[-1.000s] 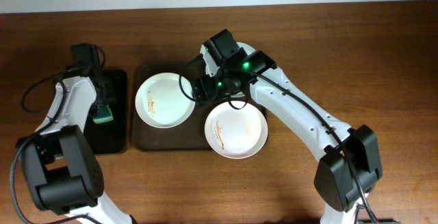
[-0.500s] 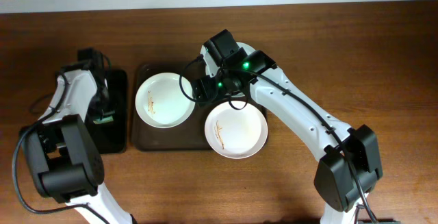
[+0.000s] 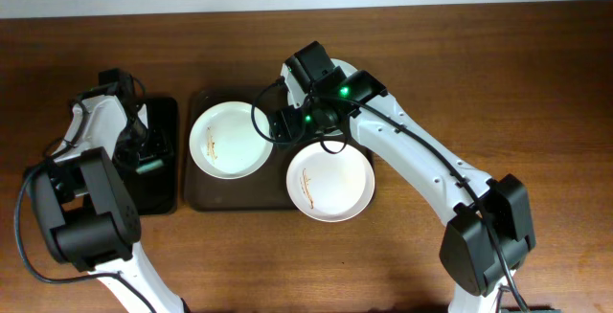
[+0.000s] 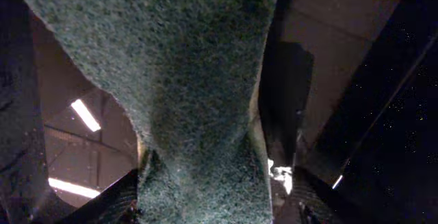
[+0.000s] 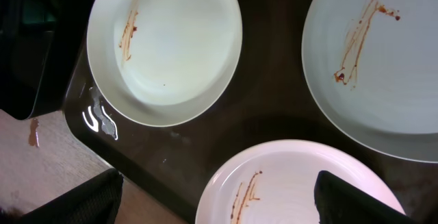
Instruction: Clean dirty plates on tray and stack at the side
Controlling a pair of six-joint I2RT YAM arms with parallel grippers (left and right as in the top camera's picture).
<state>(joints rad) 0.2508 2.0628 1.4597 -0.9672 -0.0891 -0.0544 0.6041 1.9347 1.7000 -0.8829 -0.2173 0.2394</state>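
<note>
Left jaws first: they're closing on a green scrub pad (image 4: pixel 198 80) that fills the wrist view and looks pinched in at the waist; it's soft and floppy, so we'd guess it folds under pressure rather than skating around. Those jaws hang over the small black tray (image 3: pixel 160 193), left of the brown tray (image 5: pixel 274 107) and well apart from every plate; the closest is the left white plate (image 5: pixel 164 46), just across the two tray rims.

Right jaws are spread wide with nothing in them; only two blurry tips show, in the bottom corners of the wrist view. Right below and between them is the edge of the right white plate (image 5: pixel 308 183); the left white plate is ahead to the left and the mint plate (image 5: pixel 383 66) ahead to the right; from overhead the right arm (image 3: pixel 421 160) hides that one. All three carry thin brown streaks and sit on the brown tray, though the right white plate seems to hang over the near rim toward the counter (image 3: pixel 479 64).

Handling-wise, our guess: the plates are stiff, glossy, probably slick and chippable; we can't tell ceramic from plastic. They're shallow with a raised lip, so the rim is the place to pinch, one jaw inside and one underneath; that overhanging edge looks like the easiest bite.
</note>
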